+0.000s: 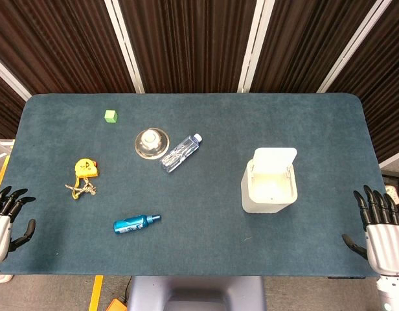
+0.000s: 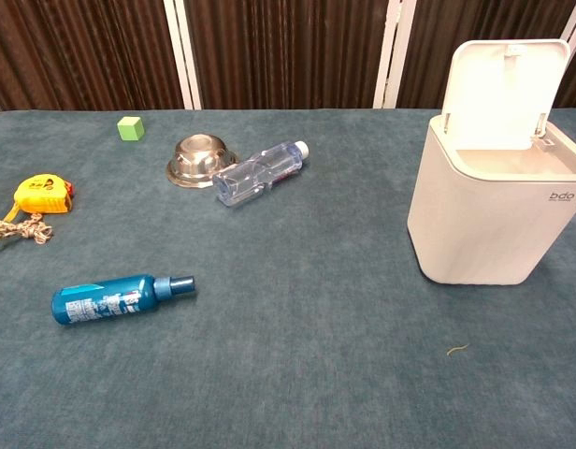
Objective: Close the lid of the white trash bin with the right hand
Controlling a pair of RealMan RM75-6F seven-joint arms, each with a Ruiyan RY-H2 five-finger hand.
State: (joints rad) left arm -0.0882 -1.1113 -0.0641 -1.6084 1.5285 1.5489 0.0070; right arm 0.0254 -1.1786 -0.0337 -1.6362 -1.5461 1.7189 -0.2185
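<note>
head view: right hand [image 1: 383, 228] at the table's [image 1: 206, 246] near right edge, fingers [image 1: 374, 203] extended upward and slightly spread, holding nothing. white trash bin [image 1: 269, 188] stands on the blue table cloth to the left of these fingers, well apart from them; its lid [image 1: 274, 157] is raised upright at the bin's far side, interior open to view. left hand [image 1: 4, 217] at the near left edge, its dark fingers apart, holding nothing.

chest view: neither hand visible. trash bin [image 2: 494, 220] at right, lid [image 2: 503, 92] hinged up and standing open.

other items, all far left of the right hand's fingers: clear plastic bottle [image 1: 181, 153] lying on its side, touching or just beside an upturned metal bowl [image 1: 151, 143]; green cube [image 1: 110, 116] near the far edge; yellow tape measure [image 1: 86, 168] with a cord [image 1: 79, 190] trailing toward the left hand; blue spray bottle [image 1: 135, 224] lying on its side, nearer the front edge.
</note>
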